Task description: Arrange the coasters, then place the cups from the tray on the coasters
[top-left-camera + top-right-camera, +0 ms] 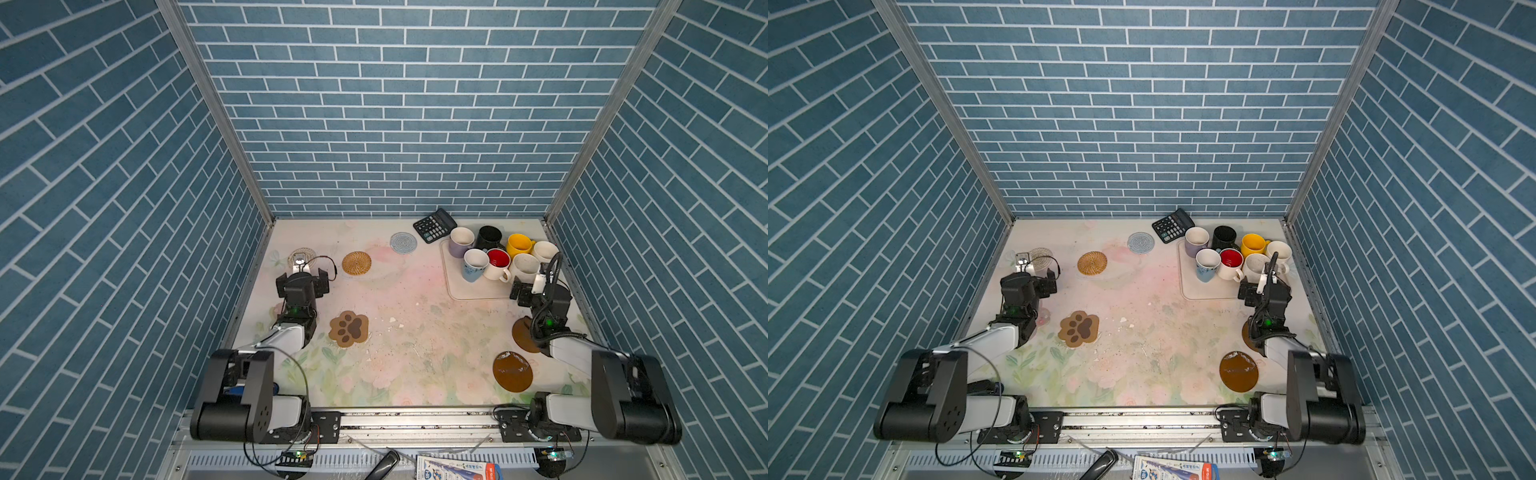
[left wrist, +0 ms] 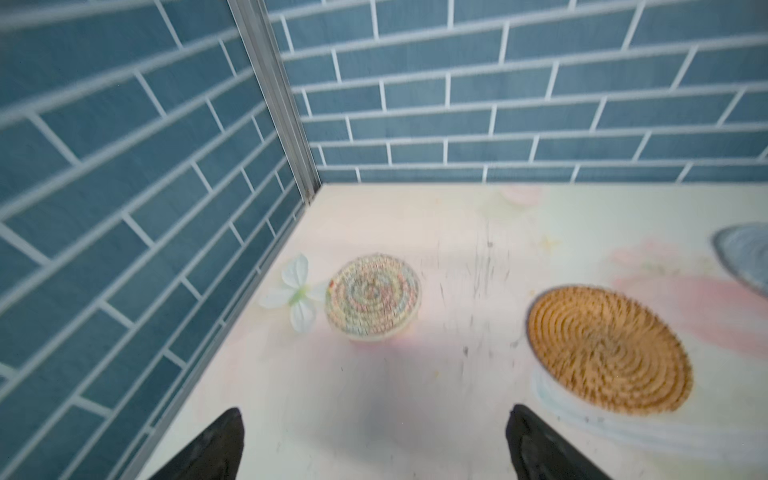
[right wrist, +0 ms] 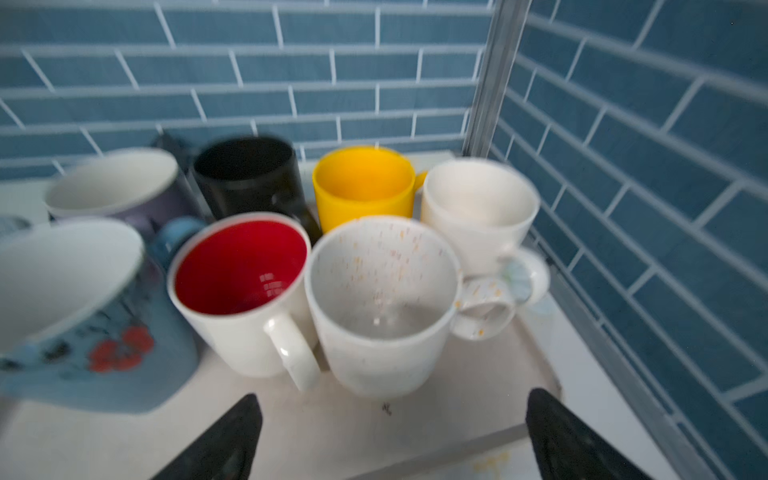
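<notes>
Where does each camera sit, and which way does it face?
Top view: high above the near edge, looking down at the table; left arm, right arm show.
Top view: alongside, same aim, same arms; tray right.
Left wrist: low, facing multicoloured coaster and tan coaster; open left hand shows.
Right wrist: low, facing cups on the tray; open right hand shows.
Shared: tan coaster, left wrist and top views.

Seven handled ceramic mugs [image 1: 525, 266], one flat cream-pink rectangular tray [image 1: 461, 287], one black calculator [image 1: 434, 225]. Thin coasters [image 1: 1238, 371] showing, seven: two amber discs [image 1: 512, 371], one woven tan round mat [image 1: 356, 263], one blue-grey round mat [image 1: 403, 242], one multicoloured woven round mat [image 2: 372, 295], one brown paw-shaped mat [image 1: 349, 328], one pink flower-shaped mat partly hidden.
</notes>
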Motion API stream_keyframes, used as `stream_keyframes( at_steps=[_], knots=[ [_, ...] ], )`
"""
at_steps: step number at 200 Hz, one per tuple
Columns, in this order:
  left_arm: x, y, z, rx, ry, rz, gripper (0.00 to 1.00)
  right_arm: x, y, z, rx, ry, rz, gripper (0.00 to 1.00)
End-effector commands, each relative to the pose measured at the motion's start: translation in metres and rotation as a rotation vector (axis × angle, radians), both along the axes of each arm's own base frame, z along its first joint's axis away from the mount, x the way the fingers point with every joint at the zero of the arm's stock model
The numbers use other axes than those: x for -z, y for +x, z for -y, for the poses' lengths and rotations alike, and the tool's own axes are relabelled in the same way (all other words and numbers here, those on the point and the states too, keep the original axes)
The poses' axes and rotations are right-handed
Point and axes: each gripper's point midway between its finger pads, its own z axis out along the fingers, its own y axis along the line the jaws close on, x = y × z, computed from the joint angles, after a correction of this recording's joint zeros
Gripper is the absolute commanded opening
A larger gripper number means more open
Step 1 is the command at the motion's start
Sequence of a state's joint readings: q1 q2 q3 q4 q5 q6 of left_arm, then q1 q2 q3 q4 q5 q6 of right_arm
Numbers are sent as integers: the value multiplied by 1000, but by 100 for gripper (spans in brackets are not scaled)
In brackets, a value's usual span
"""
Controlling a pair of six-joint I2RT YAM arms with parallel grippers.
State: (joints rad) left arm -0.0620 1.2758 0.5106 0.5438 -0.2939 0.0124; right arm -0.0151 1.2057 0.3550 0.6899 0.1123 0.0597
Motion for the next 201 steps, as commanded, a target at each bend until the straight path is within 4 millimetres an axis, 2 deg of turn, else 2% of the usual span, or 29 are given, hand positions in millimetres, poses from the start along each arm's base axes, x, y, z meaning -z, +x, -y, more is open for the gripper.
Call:
stream_keyframes(
  at_steps=[1, 29, 42, 59, 75, 96, 122, 142, 176, 201],
  knots=[
    [-29, -10, 4, 18, -48, -47, 99, -36, -19, 10, 85, 67, 19, 99],
    [-81, -14, 32, 144, -187, -76, 99, -77, -38, -4, 49, 220, 8, 96],
    [-98, -16, 55, 232, -233, -122, 99, -88, -43, -30, -59, 310, -17, 94],
    [-116, -24, 77, 259, -191, -191, 99, -101, -50, -57, -125, 329, -52, 93],
    [-121, -30, 99, 305, -154, -234, 99, -110, -52, -81, -183, 322, -76, 93],
    [-112, -28, 118, 339, -157, -286, 99, -118, -50, -123, -318, 341, -115, 93],
    [-91, -13, 128, 337, -182, -373, 91, -125, -42, -158, -404, 363, -100, 93],
    [-68, 3, 137, 345, -187, -466, 82, -126, -30, -175, -439, 388, -78, 93],
    [-28, 29, 150, 351, -184, -574, 75, -116, -3, -202, -471, 410, -69, 93],
    [-5, 48, 155, 356, -200, -632, 61, -103, 18, -215, -479, 402, -71, 93]
  ],
)
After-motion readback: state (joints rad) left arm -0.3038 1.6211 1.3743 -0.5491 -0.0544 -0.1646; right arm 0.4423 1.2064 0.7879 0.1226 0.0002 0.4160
